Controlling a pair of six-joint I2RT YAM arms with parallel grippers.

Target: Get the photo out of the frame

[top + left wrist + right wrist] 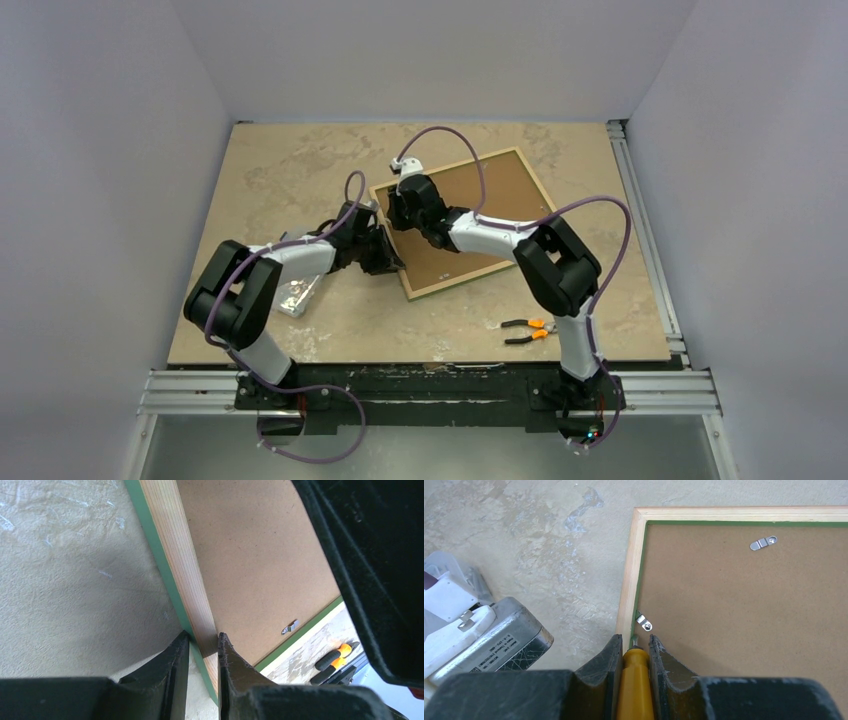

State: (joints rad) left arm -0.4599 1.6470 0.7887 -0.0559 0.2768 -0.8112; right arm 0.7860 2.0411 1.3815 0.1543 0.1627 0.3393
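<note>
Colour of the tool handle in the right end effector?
The handle is yellow; best in right wrist view.

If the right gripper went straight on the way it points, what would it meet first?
Most likely the small metal clip just ahead of its yellow-handled tool, at the frame's inner edge; depth is unclear.

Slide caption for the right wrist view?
Right end effector grips a yellow screwdriver, tip beside a metal clip on the back of the frame.
</note>
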